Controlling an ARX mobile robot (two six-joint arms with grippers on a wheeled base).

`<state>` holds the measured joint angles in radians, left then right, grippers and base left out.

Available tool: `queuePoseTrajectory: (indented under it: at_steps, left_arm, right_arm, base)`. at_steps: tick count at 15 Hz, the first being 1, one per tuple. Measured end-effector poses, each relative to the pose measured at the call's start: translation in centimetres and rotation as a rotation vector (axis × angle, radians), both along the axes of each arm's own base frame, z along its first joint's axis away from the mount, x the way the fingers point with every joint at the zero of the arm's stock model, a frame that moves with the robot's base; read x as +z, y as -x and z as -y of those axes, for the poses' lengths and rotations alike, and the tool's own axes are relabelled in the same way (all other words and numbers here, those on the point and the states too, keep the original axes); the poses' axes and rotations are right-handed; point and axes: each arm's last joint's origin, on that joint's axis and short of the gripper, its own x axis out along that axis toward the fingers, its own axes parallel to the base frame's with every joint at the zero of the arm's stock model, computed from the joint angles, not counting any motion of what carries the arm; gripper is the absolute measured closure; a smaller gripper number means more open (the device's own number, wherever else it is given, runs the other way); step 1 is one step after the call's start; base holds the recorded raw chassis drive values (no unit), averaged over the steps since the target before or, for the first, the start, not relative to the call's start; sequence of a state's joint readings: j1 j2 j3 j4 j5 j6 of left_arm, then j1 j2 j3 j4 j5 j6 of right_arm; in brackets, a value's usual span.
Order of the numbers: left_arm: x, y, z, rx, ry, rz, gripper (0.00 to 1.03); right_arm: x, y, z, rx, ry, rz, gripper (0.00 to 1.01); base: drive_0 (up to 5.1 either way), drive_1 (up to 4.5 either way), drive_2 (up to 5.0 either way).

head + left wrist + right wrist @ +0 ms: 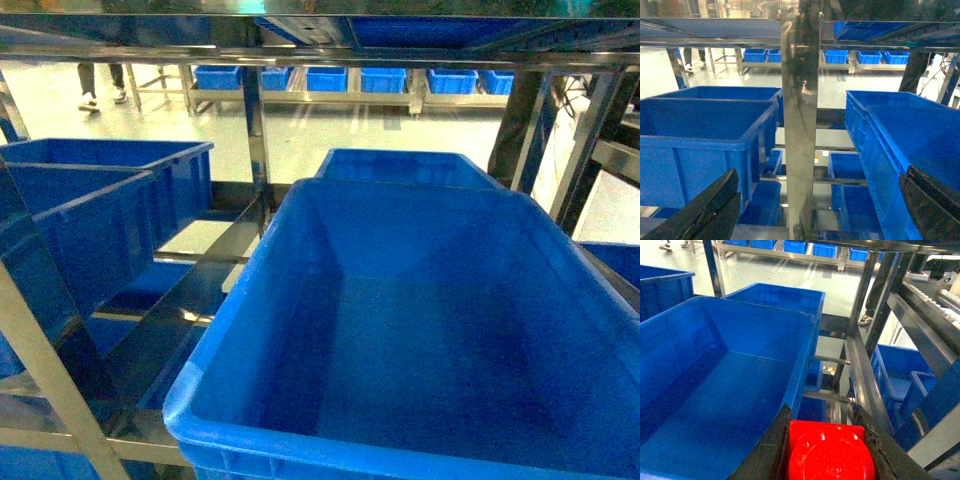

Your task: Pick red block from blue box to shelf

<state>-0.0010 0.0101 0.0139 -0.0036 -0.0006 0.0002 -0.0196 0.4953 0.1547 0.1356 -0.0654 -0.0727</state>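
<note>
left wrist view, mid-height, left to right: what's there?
Blue crate on the left → steel upright post of the shelf → blue crate on the right. The left end effector's dark fingers frame the bottom corners, empty gap between them.

A large crate (420, 330) sits on the shelf (255, 130), a second crate (405, 165) directly behind it. Two more crates (90, 210) stand to the left, beyond an upright post.

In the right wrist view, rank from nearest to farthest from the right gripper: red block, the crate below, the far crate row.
1. red block, between the right gripper's fingers.
2. large blue crate, directly left.
3. row of blue crates, across the floor, top.
</note>
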Motion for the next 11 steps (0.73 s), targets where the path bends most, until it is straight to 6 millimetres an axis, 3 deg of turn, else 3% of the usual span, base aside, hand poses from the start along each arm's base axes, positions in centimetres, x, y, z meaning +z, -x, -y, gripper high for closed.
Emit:
queuePoseTrajectory:
  at_steps: [11]
  left_arm:
    - [0.00,0.00,0.00,0.000,0.000,0.000,0.05]
  right_arm:
    - [0.00,0.00,0.00,0.000,0.000,0.000,0.72]
  base:
    - [0.0,0.00,0.0]
